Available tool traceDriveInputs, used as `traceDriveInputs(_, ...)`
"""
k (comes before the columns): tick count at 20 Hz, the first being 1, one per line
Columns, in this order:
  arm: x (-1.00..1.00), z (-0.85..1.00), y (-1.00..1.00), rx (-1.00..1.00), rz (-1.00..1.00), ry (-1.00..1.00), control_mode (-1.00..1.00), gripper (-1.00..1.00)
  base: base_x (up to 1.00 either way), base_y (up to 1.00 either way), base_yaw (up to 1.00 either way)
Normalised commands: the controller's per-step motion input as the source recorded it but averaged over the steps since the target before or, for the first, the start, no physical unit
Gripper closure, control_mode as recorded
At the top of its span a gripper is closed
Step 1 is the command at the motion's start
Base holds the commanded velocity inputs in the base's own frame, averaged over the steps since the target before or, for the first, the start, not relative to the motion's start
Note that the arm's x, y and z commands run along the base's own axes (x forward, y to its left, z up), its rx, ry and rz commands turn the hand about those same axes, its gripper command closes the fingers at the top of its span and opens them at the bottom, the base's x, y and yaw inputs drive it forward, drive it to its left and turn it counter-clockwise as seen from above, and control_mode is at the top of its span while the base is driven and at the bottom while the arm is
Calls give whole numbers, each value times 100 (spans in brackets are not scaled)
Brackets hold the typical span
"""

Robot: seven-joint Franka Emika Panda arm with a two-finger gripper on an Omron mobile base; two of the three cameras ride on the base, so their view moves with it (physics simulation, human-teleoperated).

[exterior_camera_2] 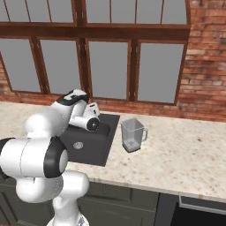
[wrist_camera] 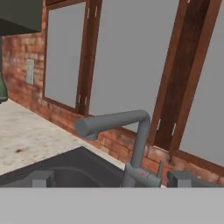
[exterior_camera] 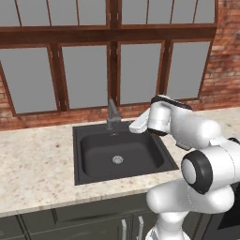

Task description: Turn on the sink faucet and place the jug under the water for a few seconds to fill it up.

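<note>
Left base view: sink faucet (exterior_camera: 112, 114) upright at back rim of black sink (exterior_camera: 89, 174), sunk in speckled table (exterior_camera: 35, 168); white arm bent over basin's right back corner, wrist aimed toward tap. Right base view: clear jug (exterior_camera_2: 132, 134) upright on table just right of sink, handle to the right, well apart from the arm. Hand view: faucet close ahead, spout angled left, lever low at right; gripper (wrist_camera: 111, 178) tips flanking tap base, jaws spread, pinching nothing.
</note>
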Motion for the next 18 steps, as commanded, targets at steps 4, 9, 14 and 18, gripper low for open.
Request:
traceDriveInputs(4, 39, 0, 0, 1, -1, 0, -100, -100, 0, 0, 0)
traceDriveInputs(9, 36, 0, 0, 1, 0, 0, -100, -100, 0, 0, 0)
traceDriveInputs(14, 34, -6, 0, 0, 0, 0, -100, -100, 0, 0, 0)
traceDriveInputs(18, 33, -23, 0, 0, 0, 0, -100, -100, 0, 0, 0)
